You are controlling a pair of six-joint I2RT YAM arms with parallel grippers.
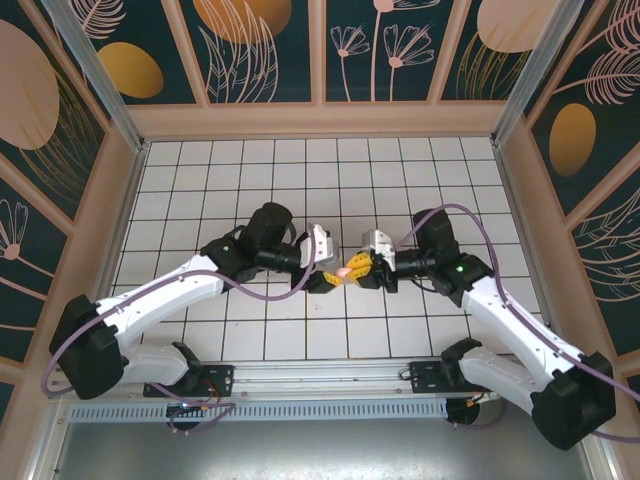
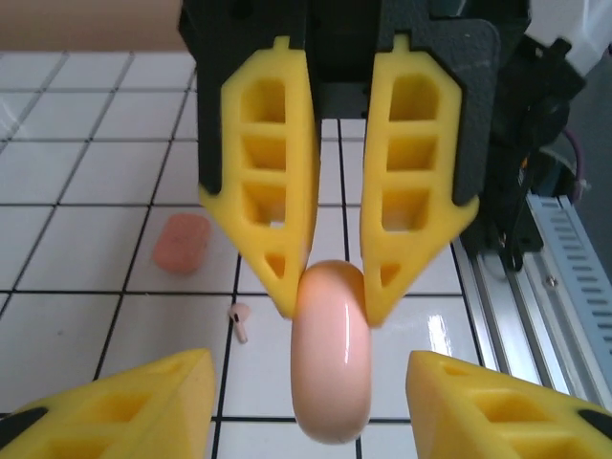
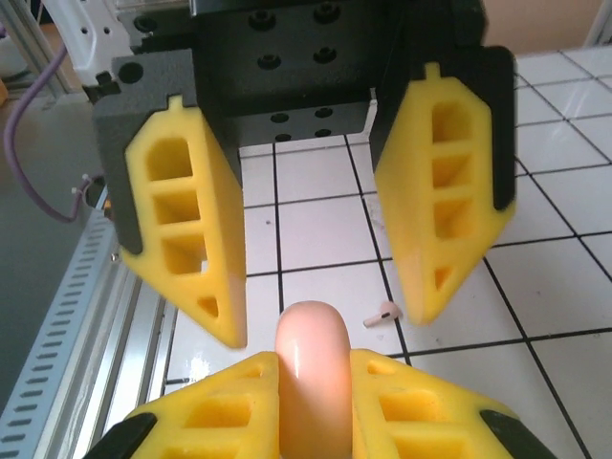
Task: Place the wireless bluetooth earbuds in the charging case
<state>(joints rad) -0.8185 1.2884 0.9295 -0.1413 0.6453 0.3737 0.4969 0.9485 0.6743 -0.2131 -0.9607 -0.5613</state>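
- White tiled table [image 1: 250, 170], walled by dark panels with flower prints [image 1: 260, 50]; a metal rail [image 1: 330, 372] runs along the near edge.
- Both arms meet mid-table. There the right gripper [image 3: 311, 359] pinches the glossy pale pink rounded charging case edge-on, held off the tiles, with its fingers pressed on the flat sides.
- Fingers of the left gripper [image 2: 308, 363] are spread, one on either side of that case, not touching it.
- Salmon piece lies on the tiles off to one side, untouched.
- One earbud [image 2: 239, 322] lies loose on a tile near the salmon piece, apart from it.
- Judgement: nothing is inserted yet. Picking up and seating the earbuds is all left to do.
- In the way: the pale case occupies the right gripper, and both wrists crowd high over the earbud's patch.
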